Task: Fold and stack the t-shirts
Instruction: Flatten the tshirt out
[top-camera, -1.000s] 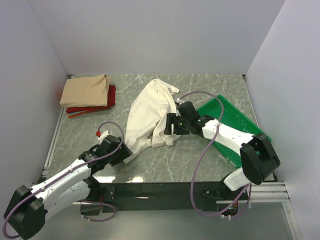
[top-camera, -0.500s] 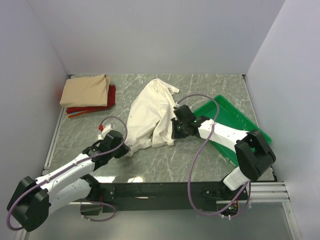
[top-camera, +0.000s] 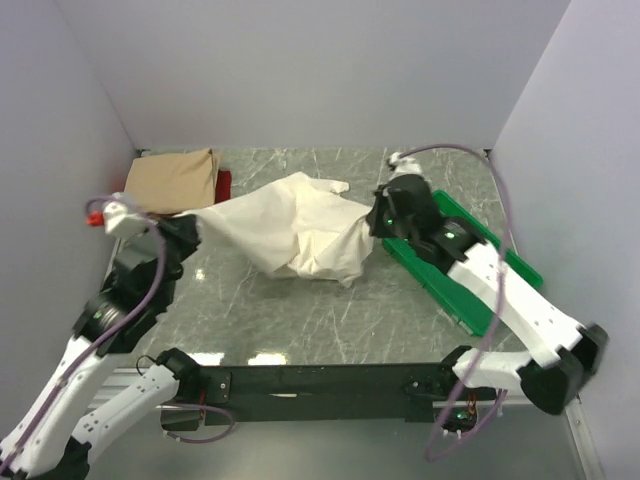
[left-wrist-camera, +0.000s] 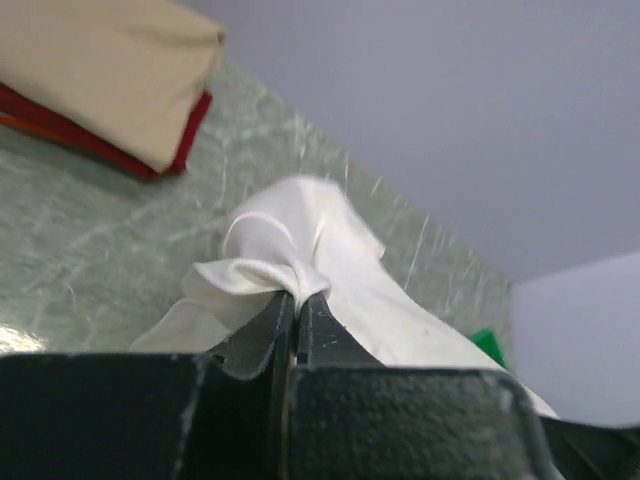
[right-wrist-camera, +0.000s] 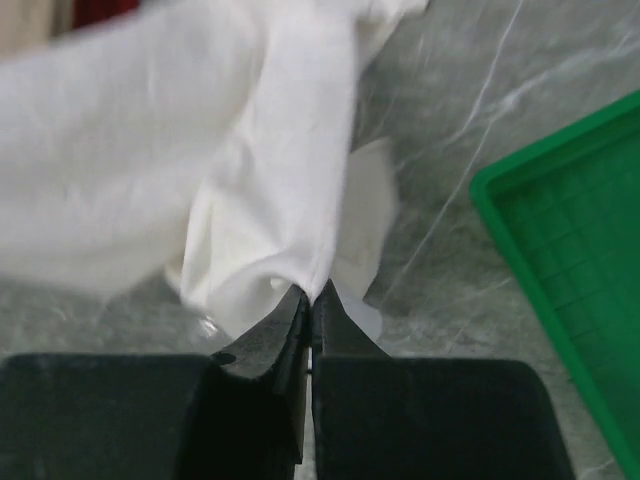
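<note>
The cream t-shirt (top-camera: 295, 235) hangs stretched between my two grippers above the middle of the table, its lower part bunched and sagging. My left gripper (top-camera: 190, 225) is shut on its left end; the wrist view shows the cream t-shirt (left-wrist-camera: 300, 250) pinched at the left gripper (left-wrist-camera: 297, 297). My right gripper (top-camera: 377, 218) is shut on the shirt's right end, with the cream t-shirt (right-wrist-camera: 260, 190) drooping from the right gripper (right-wrist-camera: 312, 295). At the back left the folded tan t-shirt (top-camera: 172, 180) lies on the red t-shirt (top-camera: 224, 181); the tan t-shirt (left-wrist-camera: 100, 70) and red t-shirt (left-wrist-camera: 110, 145) also show in the left wrist view.
A green tray (top-camera: 470, 245) lies at the right of the table, partly under my right arm, and the green tray (right-wrist-camera: 570, 260) also shows in the right wrist view. White walls close in the back and both sides. The marbled grey table (top-camera: 300, 320) runs to the arm bases.
Both grippers closed on the cream t-shirt and rose, pulling apart: the left up and to the left, the right up and back. The shirt went from lying crumpled to hanging stretched between them.
</note>
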